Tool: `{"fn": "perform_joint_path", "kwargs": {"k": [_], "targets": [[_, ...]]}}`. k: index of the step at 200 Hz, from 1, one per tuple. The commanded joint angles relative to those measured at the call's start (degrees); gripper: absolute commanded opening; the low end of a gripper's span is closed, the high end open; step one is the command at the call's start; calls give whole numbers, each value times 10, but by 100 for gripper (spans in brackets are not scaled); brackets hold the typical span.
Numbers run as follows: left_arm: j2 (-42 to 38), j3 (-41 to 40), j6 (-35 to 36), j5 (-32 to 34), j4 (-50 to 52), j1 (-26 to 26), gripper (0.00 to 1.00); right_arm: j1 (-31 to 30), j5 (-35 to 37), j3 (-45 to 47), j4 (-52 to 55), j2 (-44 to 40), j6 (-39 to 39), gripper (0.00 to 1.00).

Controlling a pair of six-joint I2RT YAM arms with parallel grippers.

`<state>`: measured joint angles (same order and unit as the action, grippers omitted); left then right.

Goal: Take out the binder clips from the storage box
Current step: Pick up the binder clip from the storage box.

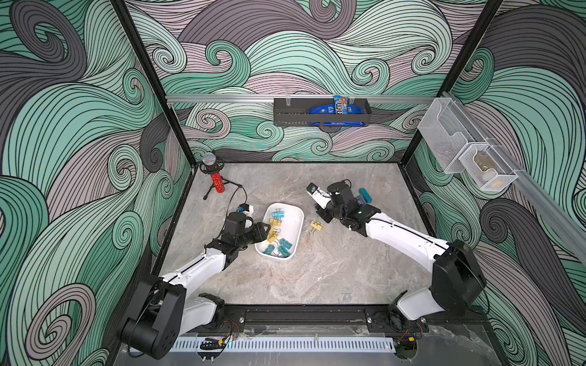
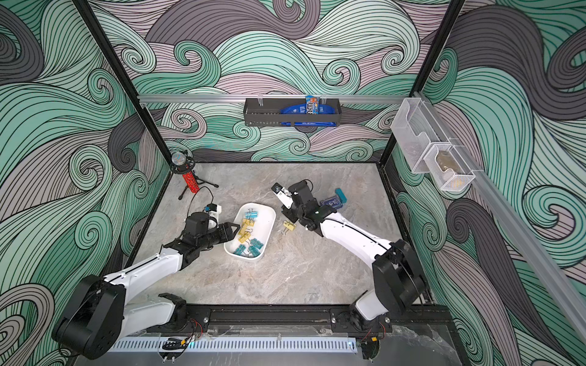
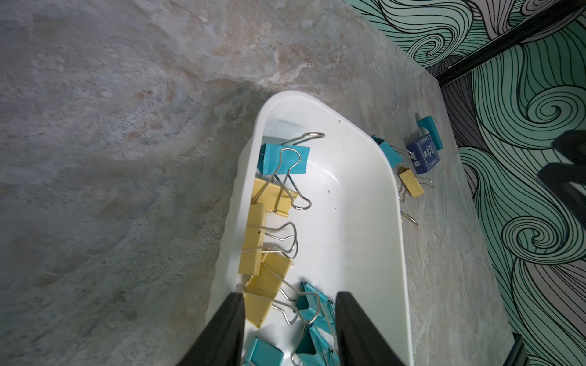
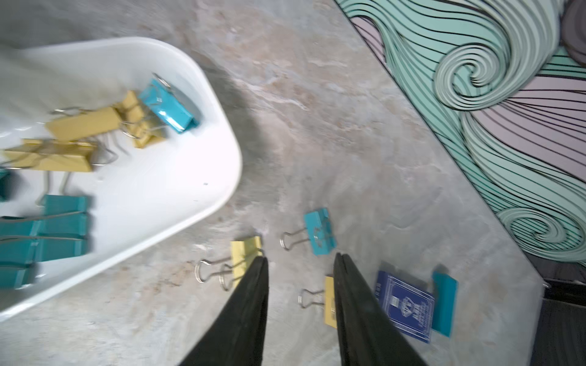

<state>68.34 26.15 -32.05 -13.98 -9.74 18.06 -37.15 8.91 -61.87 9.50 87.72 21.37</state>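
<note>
Both top views first: a mottled grey, stone-look tabletop (image 1: 317,279), with walls of swirling teal, mauve and grey waves. A black rack (image 1: 320,115) hangs on the back rail holding blue packets, their lettering too small to read. White wire-mesh baskets (image 1: 469,158) hang on a side rail.

The storage box (image 1: 293,226), smooth white plastic with rounded corners, sits mid-table. The binder clips (image 1: 275,236) are piled inside, teal and pale yellow. One yellow clip (image 2: 289,226) lies outside, just beside the box.

Left wrist view now: the left gripper (image 3: 289,294) is over the box, black fingers apart, straddling clips and pinching nothing.

Right wrist view: the right gripper (image 4: 300,256) is above bare table, jaws parted and empty. Three clips with silver wire loops lie out here. A dark blue card box (image 4: 404,304) has ornate print, blurred, and sits just beside a teal block (image 4: 445,301).
</note>
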Motion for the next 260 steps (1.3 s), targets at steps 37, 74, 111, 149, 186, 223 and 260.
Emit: {"fn": "perform_joint_path", "kwargs": {"k": [37,74,111,149,186,223,260], "targets": [[-13,2,10,34,28,-4,50,-50,-156,-4,-54,63,-30,30],[-50,-9,1,33,15,-4,49,-61,-196,-8,-55,73,-23,32],[-87,-15,-1,34,11,-4,49,-73,-234,-4,-62,81,-3,34],[-81,-48,-13,74,-5,-4,49,-90,-238,-16,-64,105,9,35],[-49,-36,-11,73,19,-4,49,-99,-239,-33,-68,130,17,35],[-17,-36,-12,50,7,-4,47,-107,-236,-53,-69,159,25,35],[-18,-49,-14,41,-8,-4,45,-111,-228,-73,-71,190,34,35]]}}
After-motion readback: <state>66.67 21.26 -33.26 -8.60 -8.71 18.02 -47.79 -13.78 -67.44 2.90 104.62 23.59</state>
